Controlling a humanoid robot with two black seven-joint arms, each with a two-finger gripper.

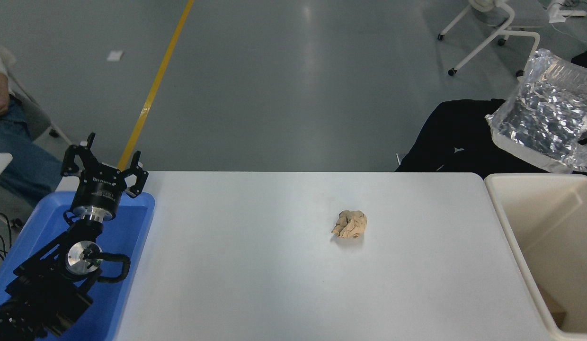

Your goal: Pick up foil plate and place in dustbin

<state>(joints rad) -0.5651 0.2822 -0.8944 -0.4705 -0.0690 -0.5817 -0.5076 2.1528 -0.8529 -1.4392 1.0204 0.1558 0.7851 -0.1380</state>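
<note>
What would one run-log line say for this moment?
foil plate: held up, above dustbin far rim | right claw: nearly out of frame | paper ball: on table | left claw: parked over blue tray

Shiny silver foil plate (546, 121), cream-beige dustbin (511, 222), blue tray (132, 222), tan paper ball (350, 224).

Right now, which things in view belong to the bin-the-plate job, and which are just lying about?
Job:
foil plate, held up above the dustbin's far end
dustbin

Lying about:
tan paper ball on the table
blue tray under the parked left gripper
</note>
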